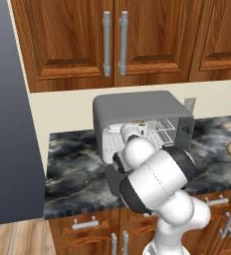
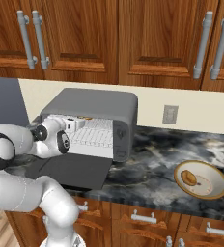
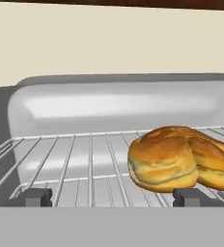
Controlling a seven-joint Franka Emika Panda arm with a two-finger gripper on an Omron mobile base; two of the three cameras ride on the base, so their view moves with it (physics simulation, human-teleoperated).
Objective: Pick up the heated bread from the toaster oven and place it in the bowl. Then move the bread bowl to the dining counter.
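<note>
Heated bread [image 3: 179, 157]: golden-brown, lumpy, two roll-like lobes joined, pale seam round the lower edge. Long axis runs 9 to 3 o'clock across the hand view, the right lobe cut by the frame edge. It lies on the white wire rack [image 3: 75, 164] inside the toaster oven [image 1: 142, 117], grey back wall behind it. Gripper [image 3: 111, 197] released, fingertips [image 3: 34, 197] spread wide; bread sits at about 1 o'clock from the midpoint, just above the right tip, untouched. Drop-down door [image 2: 70, 171] lies flat open. Bowl [image 2: 201, 180] rests on the marbled counter [image 2: 147, 164], well apart, at the oven's 4 o'clock in the right base view.
</note>
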